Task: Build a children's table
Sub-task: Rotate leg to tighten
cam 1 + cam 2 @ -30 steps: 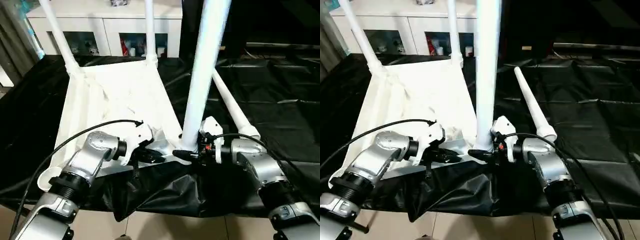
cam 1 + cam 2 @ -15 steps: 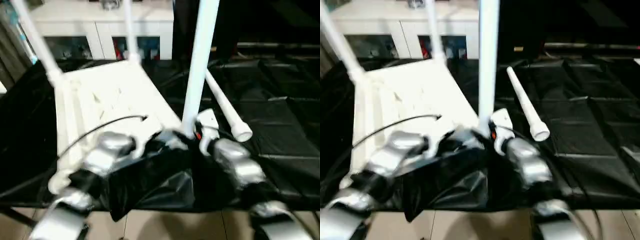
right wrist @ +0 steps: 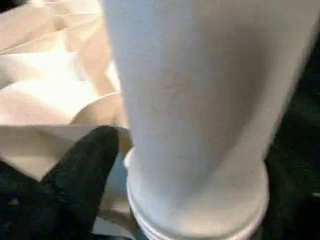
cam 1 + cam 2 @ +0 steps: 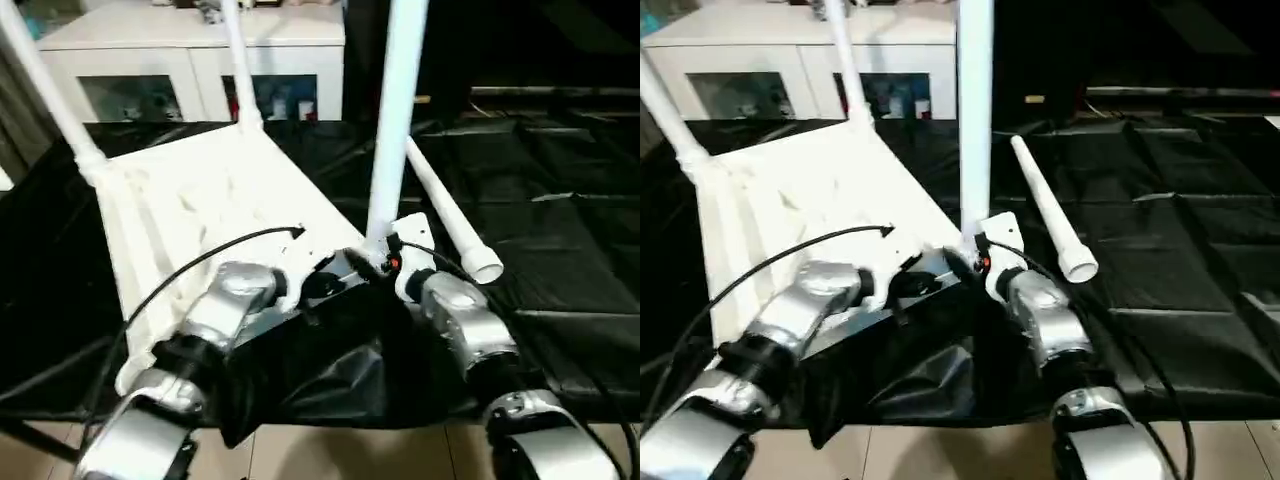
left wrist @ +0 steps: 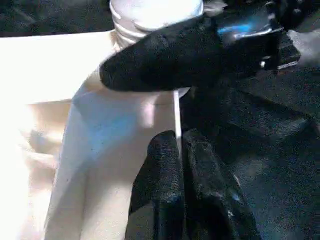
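Tabletop (image 4: 190,200), white and upside down, lies on the black-covered counter (image 4: 570,210) with its ribbed underside facing up. Two legs already stand in the far corner sockets: one (image 4: 45,85) at about 10 o'clock in the head view, another (image 4: 238,65) at 11 o'clock. A third leg (image 4: 395,120) stands upright at the near corner socket, just at 1 o'clock from the middle of the head view. The fourth leg (image 4: 450,215) lies loose on the black cover at 3 o'clock from that upright leg, close beside it, with its wider end toward the robot.

The left gripper (image 5: 179,150) has its two black fingers pinched together on the thin edge wall of the tabletop near that corner. The right gripper (image 4: 372,262) sits at the base of the upright leg; in the left wrist view one of its black fingers (image 5: 165,60) lies across the ribbed collar at the leg's foot, and in the right wrist view the leg rises right in front of the camera. The pictures do not settle how wide the right gripper stands or whether it truly clamps the leg.

A white cabinet (image 4: 190,60) with glass doors stands beyond the counter at 11 o'clock.
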